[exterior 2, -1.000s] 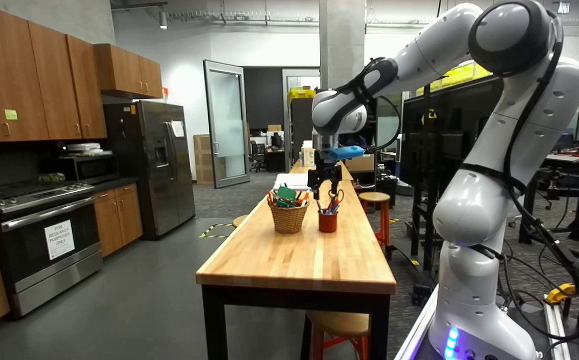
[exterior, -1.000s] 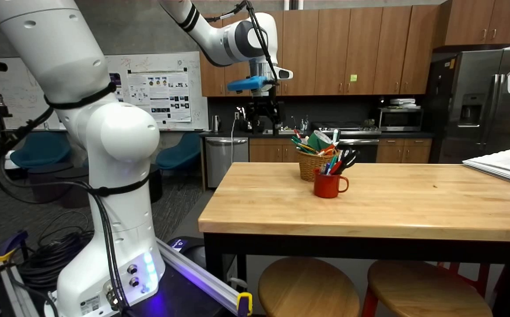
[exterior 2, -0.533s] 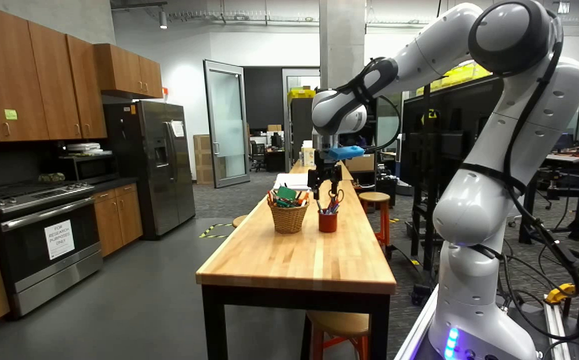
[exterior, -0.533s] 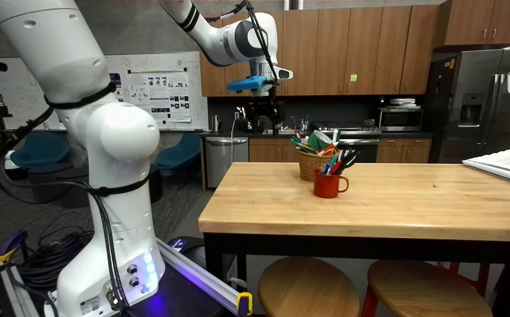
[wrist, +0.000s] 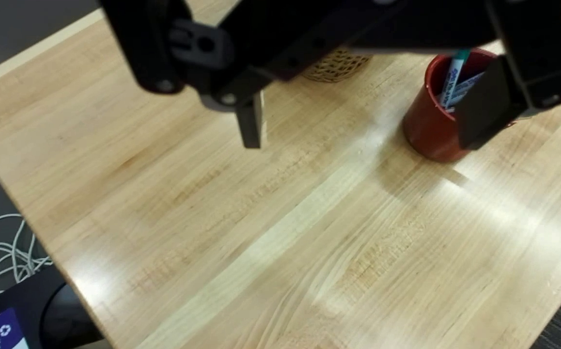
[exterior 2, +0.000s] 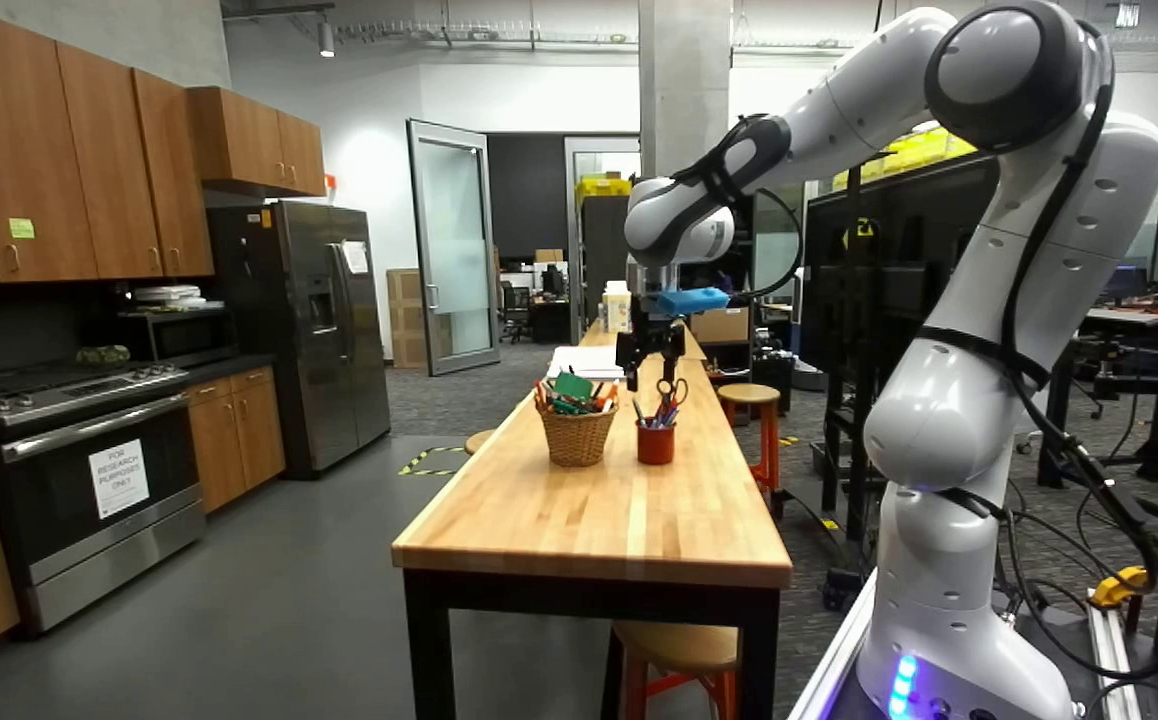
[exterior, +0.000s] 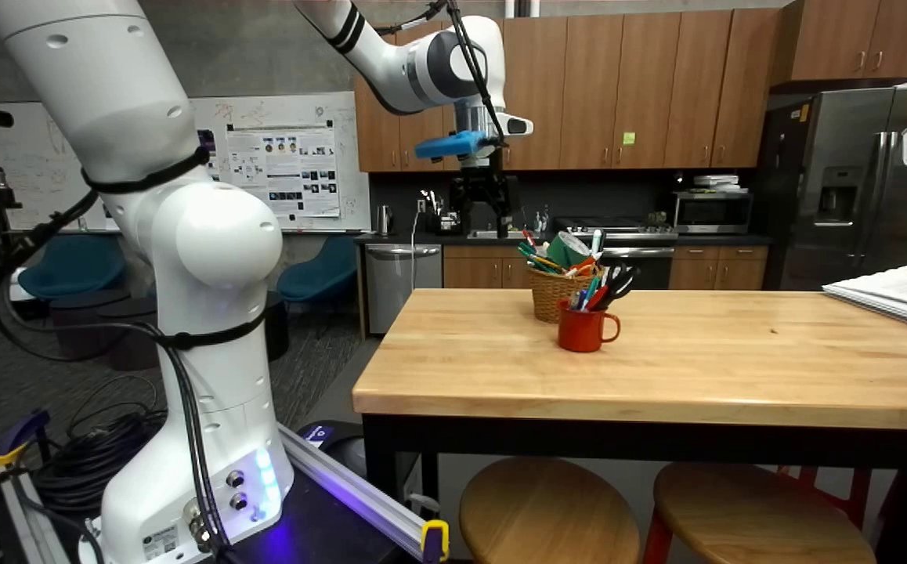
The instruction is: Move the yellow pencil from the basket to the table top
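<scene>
Kitchen cabinets (exterior: 590, 94) behind gripper (exterior: 485, 223) in an exterior view. Basket (exterior: 546, 296) upright on table top (exterior: 453, 368), lower than gripper; pens (exterior: 597, 241) slant up and out, yellow pencil can't be picked out, axis unclear. Red mug (exterior: 580, 330) overlaps basket. In an exterior view, glass door (exterior 2: 454, 245) beyond gripper, mug clear of basket. Wrist view: gripper hides most of basket; fingers (wrist: 486, 109) wide apart, holding nothing.

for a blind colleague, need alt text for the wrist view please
An open, empty gripper hangs over a light-wood table top. At upper right it partly hides a red mug holding pens; near top centre, part of a woven basket shows.
</scene>
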